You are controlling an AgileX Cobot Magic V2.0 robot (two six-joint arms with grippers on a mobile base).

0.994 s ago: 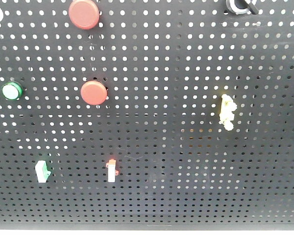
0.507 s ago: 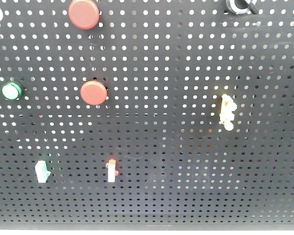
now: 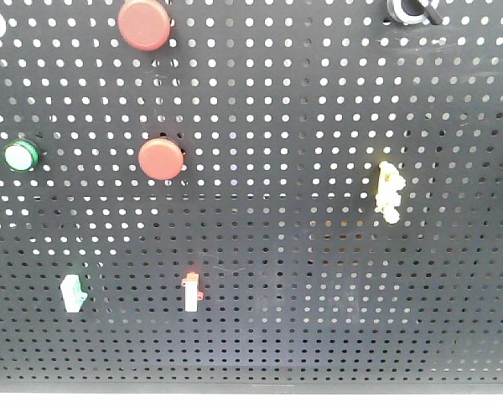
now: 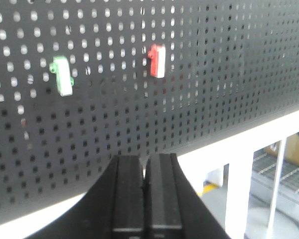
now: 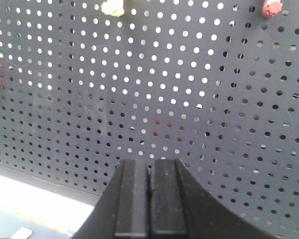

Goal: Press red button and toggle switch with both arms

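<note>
Closest to each wrist camera is its own gripper. The left gripper (image 4: 144, 172) has its two black fingers pressed flat together, with nothing between them. The right gripper (image 5: 149, 174) looks the same: fingers together, holding nothing. Closed fingers make one firm tip, which I think is good for poking a button or flipping a switch.

Past the left gripper stands the black board full of holes (image 4: 229, 74), and neither gripper touches it. In the left wrist view the toggle switch (image 4: 157, 60) sits at about 12 o'clock from the gripper, well apart. The green-tipped switch (image 4: 63, 75) is toward 10 o'clock.

In the front view the toggle switch (image 3: 191, 292) is low on the board, and its red tip glows. A red button (image 3: 161, 158) sits above it at 11 o'clock, and another red button (image 3: 144, 23) is higher up at the top edge. A green button (image 3: 20, 155) is far out at 10 o'clock. A yellow bumpy piece (image 3: 389, 192) is at 3 o'clock.

No arm shows in the front view, so the pressing looks not yet done.
</note>
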